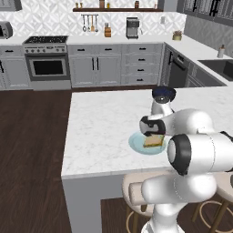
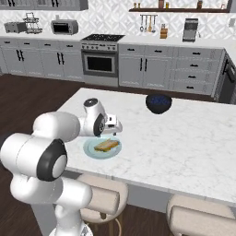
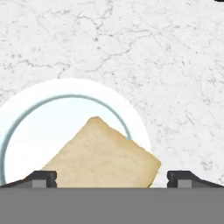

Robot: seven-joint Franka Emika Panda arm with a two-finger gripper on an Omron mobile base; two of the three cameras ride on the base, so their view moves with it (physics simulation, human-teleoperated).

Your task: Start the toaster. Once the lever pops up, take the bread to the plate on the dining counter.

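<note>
Lying on the plate [image 3: 26, 127], the bread [image 3: 103, 153] sits between the tool's [image 3: 111, 177] wide-apart tips; a careless lift could drag it onto the surface [image 3: 166, 57]

Light was even and bright across all three rendered views, with no single source evident. The dining counter [image 2: 184, 138] beyond the claw [image 3: 112, 178] looked pale, its grey veins soft and slightly smeared. In the hand view, the plate [image 3: 26, 109] just ahead of the claw was washed almost white, nearly merging with the marble. Shadows were faint, only a soft darkening beneath the counter edge. Edges everywhere were mildly blurred and low in detail; no lens distortion showed.
</note>
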